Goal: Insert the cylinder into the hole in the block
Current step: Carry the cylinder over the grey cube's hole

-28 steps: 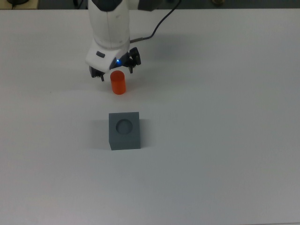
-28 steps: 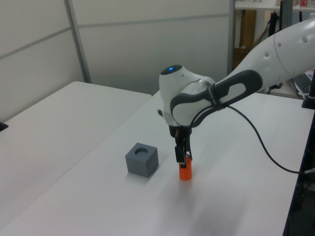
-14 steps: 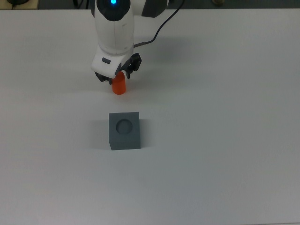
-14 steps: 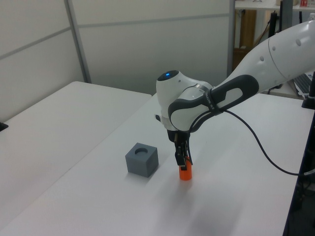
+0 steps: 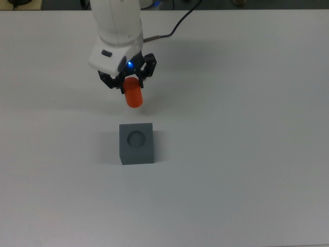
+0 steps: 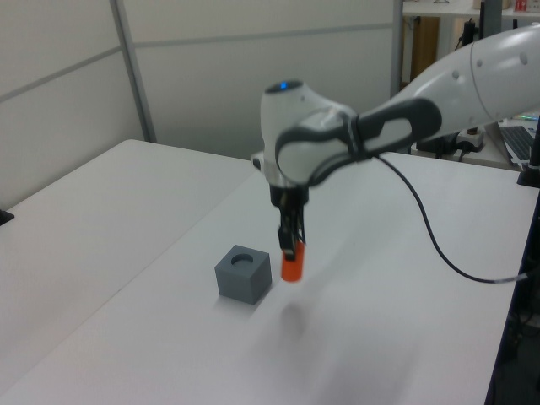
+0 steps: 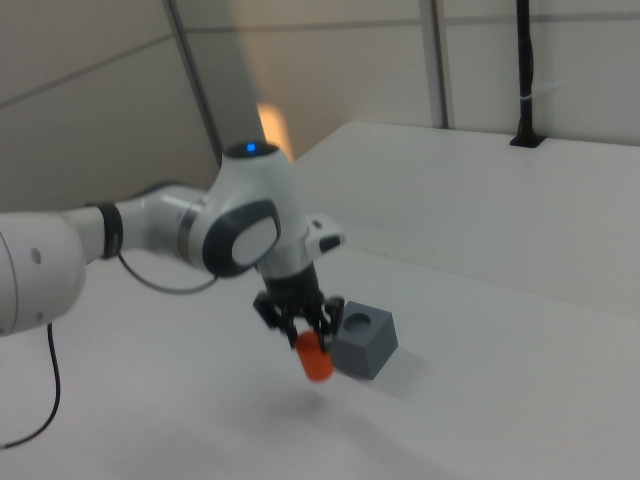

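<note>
We see the gripper [image 6: 289,250] fingers clamped on the cylinder [image 6: 291,267], held clear above the worktop [image 6: 371,337] beside the block [image 6: 243,274].

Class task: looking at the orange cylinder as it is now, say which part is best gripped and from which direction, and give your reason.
Grip the cylinder by its upper end, coming from above, as the gripper does now. It hangs upright, so its lower end stays free to enter the round hole in the top of the block.
</note>
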### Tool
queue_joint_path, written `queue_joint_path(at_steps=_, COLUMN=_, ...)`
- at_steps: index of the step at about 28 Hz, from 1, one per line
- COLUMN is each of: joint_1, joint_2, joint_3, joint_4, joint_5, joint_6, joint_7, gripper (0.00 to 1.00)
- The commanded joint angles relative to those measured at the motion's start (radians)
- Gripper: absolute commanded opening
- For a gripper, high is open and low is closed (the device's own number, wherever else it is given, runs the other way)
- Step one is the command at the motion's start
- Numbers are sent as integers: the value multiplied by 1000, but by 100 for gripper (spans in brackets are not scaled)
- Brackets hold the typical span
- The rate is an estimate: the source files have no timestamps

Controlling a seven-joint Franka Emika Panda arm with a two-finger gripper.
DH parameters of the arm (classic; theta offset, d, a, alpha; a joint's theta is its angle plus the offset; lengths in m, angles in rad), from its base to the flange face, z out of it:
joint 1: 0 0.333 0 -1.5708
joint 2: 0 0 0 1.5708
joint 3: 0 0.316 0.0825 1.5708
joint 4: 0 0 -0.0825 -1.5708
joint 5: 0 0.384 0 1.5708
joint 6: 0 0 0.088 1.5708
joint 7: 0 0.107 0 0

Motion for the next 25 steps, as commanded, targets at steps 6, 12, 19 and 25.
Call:
queue_joint_path(at_steps=6, joint_1=-40, joint_2=118, joint_3=-9, joint_4=269, joint_5=127, joint_6=-46, joint_7=-4, gripper=0)
queue_joint_path(at_steps=12, joint_1=-41, joint_2=176, joint_3=-7, joint_4=319, joint_5=128, joint_6=-10, joint_7=4, gripper=0)
queue_joint_path(at_steps=19, joint_1=-38, joint_2=209, joint_3=1, joint_4=316, joint_5=125, joint_6=67, joint_7=7, gripper=0)
queue_joint_path(at_steps=25, joint_1=-35, joint_2=209, joint_3=4, joint_4=310, joint_5=120, joint_6=67, joint_7=7, gripper=0)
